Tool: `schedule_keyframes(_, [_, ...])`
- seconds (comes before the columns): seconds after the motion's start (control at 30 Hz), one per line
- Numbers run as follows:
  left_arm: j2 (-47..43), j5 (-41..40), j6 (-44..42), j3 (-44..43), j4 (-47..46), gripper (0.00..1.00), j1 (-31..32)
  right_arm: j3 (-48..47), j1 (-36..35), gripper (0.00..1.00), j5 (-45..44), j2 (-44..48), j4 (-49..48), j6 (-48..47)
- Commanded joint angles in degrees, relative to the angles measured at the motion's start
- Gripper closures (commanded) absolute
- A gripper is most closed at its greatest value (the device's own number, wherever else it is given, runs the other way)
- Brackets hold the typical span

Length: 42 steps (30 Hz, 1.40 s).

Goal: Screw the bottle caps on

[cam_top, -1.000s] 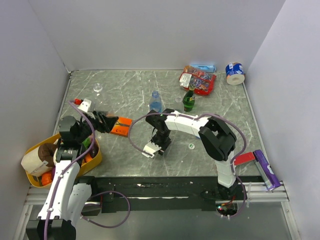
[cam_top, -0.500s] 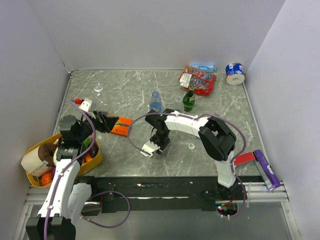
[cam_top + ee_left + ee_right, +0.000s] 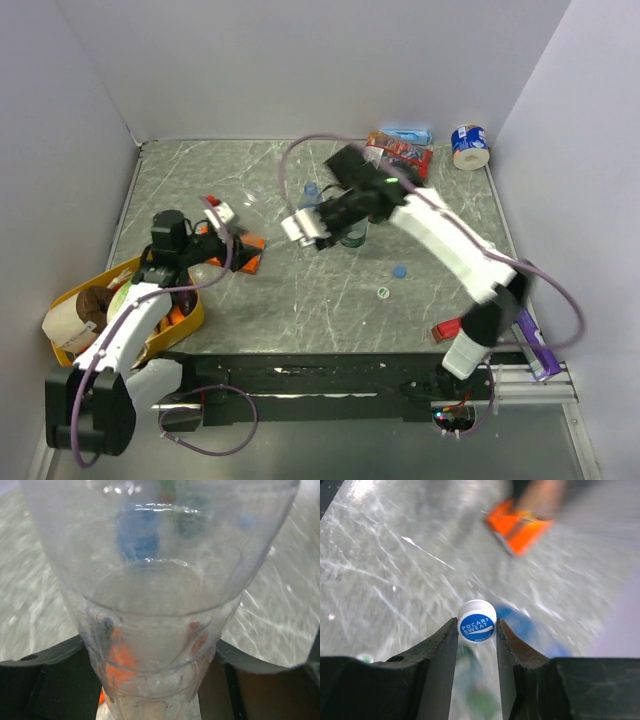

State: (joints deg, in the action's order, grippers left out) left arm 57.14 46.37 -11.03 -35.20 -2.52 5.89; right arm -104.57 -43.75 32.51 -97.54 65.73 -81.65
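My right gripper [image 3: 300, 226] is raised over the middle of the table and shut on a white bottle cap with a blue top marked POCARI SWEAT [image 3: 477, 621]. The clear bottle [image 3: 311, 190] and the dark green bottle [image 3: 352, 237] stand under that arm, partly hidden by it. A plain blue cap [image 3: 399, 270] and a green-rimmed white cap [image 3: 382, 292] lie on the table. My left gripper [image 3: 238, 254], with black fingers, is shut on a clear plastic vessel [image 3: 155, 605] that fills the left wrist view.
A yellow basket [image 3: 192, 318] of items stands at the near left. Snack packets [image 3: 400, 155] and a blue-and-white can [image 3: 469, 147] are at the back right. A red item [image 3: 458, 328] and a purple pack [image 3: 530, 338] lie at the near right edge.
My right arm has lifted from the table's middle and swung back with the cap in its jaws. My left arm has shifted right and now holds the clear vessel. A blue cap now shows on the table.
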Motion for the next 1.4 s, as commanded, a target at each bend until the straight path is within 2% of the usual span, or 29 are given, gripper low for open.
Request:
schedule_keyframes(0.0, [3.9, 6.2, -17.2, -2.5, 0.2, 0.99, 5.9, -2.7, 2.3, 0.81, -0.2, 8.8, 11.2, 4.6])
schedule_keyframes(0.17, [5.3, 4.3, -20.9, 0.2, -3.8, 0.99, 14.7, -1.4, 2.4, 0.81, -3.2, 13.9, 10.7, 5.0])
schedule_keyframes(0.43, [6.5, -0.1, -21.9, 3.0, -7.9, 0.99, 22.7, -4.3, -0.6, 0.8, -3.0, 12.2, 10.5, 0.9])
schedule_keyframes(0.97, [8.5, -0.9, -22.6, 1.9, -7.2, 0.99, 23.4, -7.0, -3.5, 0.8, -0.1, 10.1, 12.3, -4.0])
schedule_keyframes(1.07, [8.3, -0.9, -22.9, 1.7, -6.6, 0.99, 23.5, -6.1, -3.6, 0.81, -2.9, 10.5, 10.4, -2.3])
schedule_keyframes(1.2, [6.8, -2.2, -23.4, 2.8, -6.7, 0.99, 23.4, -5.0, 0.1, 0.81, -4.9, 10.6, 9.0, -0.2])
schedule_keyframes(1.37, [6.1, -1.9, -22.8, 3.2, -6.4, 0.99, 23.4, -7.0, 1.7, 0.81, -2.7, 11.5, 10.3, -0.7])
